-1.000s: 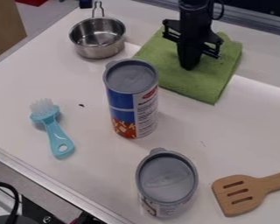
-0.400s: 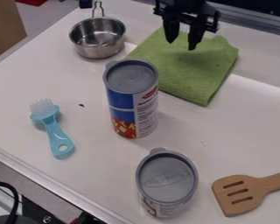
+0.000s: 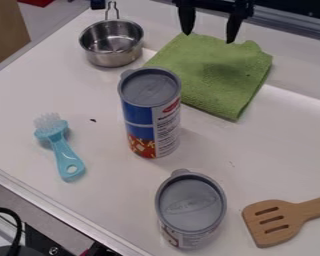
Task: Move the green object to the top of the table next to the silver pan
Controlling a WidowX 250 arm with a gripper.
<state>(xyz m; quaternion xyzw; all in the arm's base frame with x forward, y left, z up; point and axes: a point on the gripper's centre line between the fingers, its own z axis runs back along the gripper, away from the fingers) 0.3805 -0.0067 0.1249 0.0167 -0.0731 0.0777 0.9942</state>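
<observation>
One green cloth (image 3: 216, 75) lies flat on the desk (image 3: 102, 195) near the steel saucepan (image 3: 111, 44), apparently to meet the goal | end effector (image 3: 209, 38) spread, empty, above the cloth's far edge, likely for clearance | placement looks complete; retreat advisable

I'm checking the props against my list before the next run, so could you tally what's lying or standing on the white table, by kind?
Cans with grey lids: 2
Metal pan: 1
Green cloth: 1
Blue brush: 1
Wooden slotted spatula: 1
Total: 6
</observation>
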